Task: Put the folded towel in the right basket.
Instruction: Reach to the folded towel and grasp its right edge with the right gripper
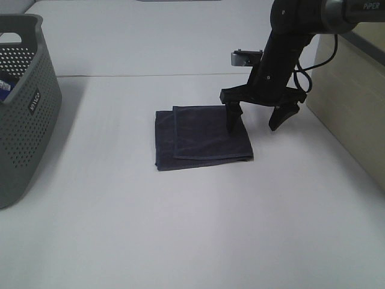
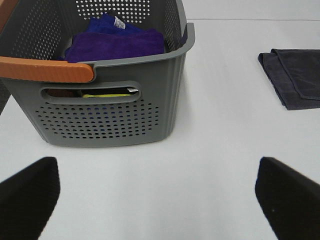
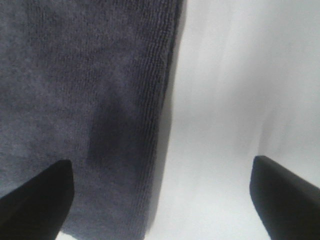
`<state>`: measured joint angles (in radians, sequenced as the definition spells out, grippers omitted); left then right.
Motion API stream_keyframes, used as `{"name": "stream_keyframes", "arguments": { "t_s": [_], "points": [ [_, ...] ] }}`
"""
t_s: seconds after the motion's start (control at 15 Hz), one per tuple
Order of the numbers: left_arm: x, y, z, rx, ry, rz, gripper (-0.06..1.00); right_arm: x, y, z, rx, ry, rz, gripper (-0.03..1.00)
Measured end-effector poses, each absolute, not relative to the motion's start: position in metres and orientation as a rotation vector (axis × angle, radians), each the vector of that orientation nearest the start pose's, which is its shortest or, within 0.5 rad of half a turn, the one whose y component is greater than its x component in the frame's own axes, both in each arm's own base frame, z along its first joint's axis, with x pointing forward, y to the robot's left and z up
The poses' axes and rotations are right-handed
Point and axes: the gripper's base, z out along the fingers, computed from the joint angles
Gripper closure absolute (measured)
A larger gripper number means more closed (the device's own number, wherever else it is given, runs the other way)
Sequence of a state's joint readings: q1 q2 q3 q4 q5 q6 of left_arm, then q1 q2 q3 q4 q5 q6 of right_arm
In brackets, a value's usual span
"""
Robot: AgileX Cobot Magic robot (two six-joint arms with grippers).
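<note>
- One folded dark grey towel lies flat on the white counter, about midway between the left and right edges and somewhat nearer the far edge than the near one. Its top layer sits a little askew, so a strip of the lower layer shows along the left side.
- Above the towel's right-hand side hangs the right gripper on its black arm, with its fingers spread wide. One finger points down at the cloth near the far right corner, and the other stands over bare counter just beside the towel.
- Whether that first fingertip touches the cloth, I cannot tell.
- From the right wrist camera, the towel's hemmed edge runs between the two dark fingers, one over cloth and one over counter.
- At the counter's left edge stands a grey perforated plastic basket, well apart from the towel.
- Inside it lie folded purple cloths with a blue cloth behind them, and something yellow shows through the handle slot. An orange curved bar crosses in front of its near rim.
- Facing that basket is the left gripper, fingers spread wide over bare counter.
- Along the counter's right edge runs a beige panel.
</note>
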<state>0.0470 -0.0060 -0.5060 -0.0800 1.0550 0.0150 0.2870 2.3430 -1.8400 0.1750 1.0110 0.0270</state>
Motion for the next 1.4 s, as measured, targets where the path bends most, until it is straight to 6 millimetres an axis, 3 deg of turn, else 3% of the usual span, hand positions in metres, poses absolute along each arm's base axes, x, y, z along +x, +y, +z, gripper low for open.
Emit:
{"name": "stream_keyframes", "arguments": {
  "t_s": [0.2,0.53,0.73,0.87,1.07,1.27,1.4],
  "points": [
    [-0.006,-0.007,0.280,-0.028,2.024,-0.056,-0.05,0.454,0.148,0.112,-0.265,3.026,0.254,0.05],
    [-0.006,-0.007,0.280,-0.028,2.024,-0.056,-0.05,0.456,0.154,0.107,-0.172,3.032,0.365,0.07],
    [-0.006,-0.007,0.280,-0.028,2.024,-0.056,-0.05,0.456,0.164,0.103,-0.082,3.031,0.518,0.14],
    [-0.006,-0.007,0.280,-0.028,2.024,-0.056,-0.05,0.454,0.182,0.095,-0.043,3.018,0.650,0.22],
    [-0.006,-0.007,0.280,-0.028,2.024,-0.056,-0.05,0.448,0.216,0.086,-0.038,2.968,0.753,0.40],
    [-0.006,-0.007,0.280,-0.028,2.024,-0.056,-0.05,0.450,0.219,0.082,-0.029,2.945,0.748,0.90],
    [-0.006,-0.007,0.280,-0.028,2.024,-0.056,-0.05,0.450,0.220,0.083,-0.039,2.944,0.745,0.94]
  ]
}}
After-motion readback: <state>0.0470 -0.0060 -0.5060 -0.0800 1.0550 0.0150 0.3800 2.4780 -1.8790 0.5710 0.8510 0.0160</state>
